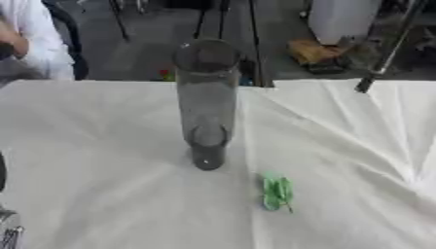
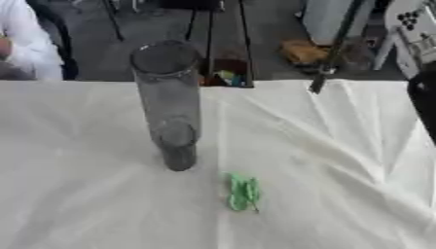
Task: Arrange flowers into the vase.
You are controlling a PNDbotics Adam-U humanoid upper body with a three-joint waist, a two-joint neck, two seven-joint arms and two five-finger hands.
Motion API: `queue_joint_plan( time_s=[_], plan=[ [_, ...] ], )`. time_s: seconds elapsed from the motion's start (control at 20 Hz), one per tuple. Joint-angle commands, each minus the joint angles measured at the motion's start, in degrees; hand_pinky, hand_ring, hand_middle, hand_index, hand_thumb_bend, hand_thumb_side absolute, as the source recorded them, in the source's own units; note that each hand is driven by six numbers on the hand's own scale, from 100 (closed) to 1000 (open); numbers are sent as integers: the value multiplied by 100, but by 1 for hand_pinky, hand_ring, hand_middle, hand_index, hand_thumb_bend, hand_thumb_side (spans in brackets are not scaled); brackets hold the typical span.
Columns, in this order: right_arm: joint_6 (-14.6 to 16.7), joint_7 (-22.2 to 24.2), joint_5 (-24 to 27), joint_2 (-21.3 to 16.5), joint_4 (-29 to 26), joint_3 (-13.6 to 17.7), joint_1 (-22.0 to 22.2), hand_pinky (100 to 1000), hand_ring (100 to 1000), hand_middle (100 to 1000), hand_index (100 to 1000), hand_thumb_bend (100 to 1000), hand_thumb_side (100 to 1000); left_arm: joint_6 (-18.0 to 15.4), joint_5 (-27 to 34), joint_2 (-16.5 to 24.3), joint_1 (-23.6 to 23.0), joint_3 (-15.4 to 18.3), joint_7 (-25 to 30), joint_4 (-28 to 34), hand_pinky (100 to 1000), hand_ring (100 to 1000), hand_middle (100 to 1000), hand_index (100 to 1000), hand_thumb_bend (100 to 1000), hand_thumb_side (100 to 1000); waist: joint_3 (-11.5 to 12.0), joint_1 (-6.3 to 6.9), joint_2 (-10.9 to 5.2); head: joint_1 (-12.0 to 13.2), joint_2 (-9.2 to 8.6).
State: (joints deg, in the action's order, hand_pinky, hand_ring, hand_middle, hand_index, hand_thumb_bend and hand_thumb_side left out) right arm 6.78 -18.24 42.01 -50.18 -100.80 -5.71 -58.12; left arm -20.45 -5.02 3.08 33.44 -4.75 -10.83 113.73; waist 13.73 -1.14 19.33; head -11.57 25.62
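Nearest the camera, at about 7 o'clock in the left eye view, a sliver of the left hand (image 1: 9, 232) is being shown, cut off by the frame's edge; whether its fingers are apart or together cannot be told. A dark shape at the right edge of the right eye view, near 3 o'clock, is too cut off to be named.

A small green sprig (image 1: 277, 191) is lying flat on the white cloth (image 1: 102, 194), at about 5 o'clock from the picture's centre and well apart from the left hand, toward that hand's 3 o'clock. Its long axis is running nearly from 12 to 6 o'clock, with a thin dark stem end pointing toward 5 o'clock. No bloom can be made out on it; only green leaves are being seen.

A tall clear glass vase (image 1: 206, 102) is standing upright near the centre, its open mouth facing up and its base resting on the cloth. The sprig is lying near the vase's base, at its 5 o'clock, not touching it. The vase's inside is hard to make out.
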Motion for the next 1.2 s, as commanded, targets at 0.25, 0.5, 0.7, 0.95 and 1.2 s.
queue_joint_plan(
  time_s=[0.25, 0.5, 0.7, 0.95, 1.2],
  plan=[
    [222, 10, 39, -70, 123, 19, -294, 100, 100, 100, 100, 100, 621, -8, 28, 107, 112, -43, 49, 86, 729, 799, 879, 937, 129, 1000, 55, 5, -49, -219, -111],
    [361, 22, -3, -63, 308, 3, -451, 100, 100, 100, 100, 100, 618, 0, 40, 115, 106, -75, 82, 86, 730, 799, 879, 937, 125, 1000, 8, 9, 4, -390, -159],
    [473, 31, 12, -74, 437, -12, -521, 100, 100, 100, 100, 100, 621, 7, 46, 132, 76, -76, 90, 86, 731, 799, 879, 937, 120, 1000, 16, 39, 20, -500, -162],
    [627, 100, 32, -39, 591, -53, -662, 100, 100, 100, 100, 100, 621, 2, 27, 178, 45, -50, 66, 86, 731, 798, 880, 937, 117, 1000, 198, -10, 31, -573, -249],
    [695, 195, 199, 126, 744, -125, -914, 100, 100, 100, 100, 100, 627, -17, -4, 241, 95, -32, 20, 86, 730, 798, 879, 937, 110, 1000, 394, -112, 104, -672, -407]
  ],
)
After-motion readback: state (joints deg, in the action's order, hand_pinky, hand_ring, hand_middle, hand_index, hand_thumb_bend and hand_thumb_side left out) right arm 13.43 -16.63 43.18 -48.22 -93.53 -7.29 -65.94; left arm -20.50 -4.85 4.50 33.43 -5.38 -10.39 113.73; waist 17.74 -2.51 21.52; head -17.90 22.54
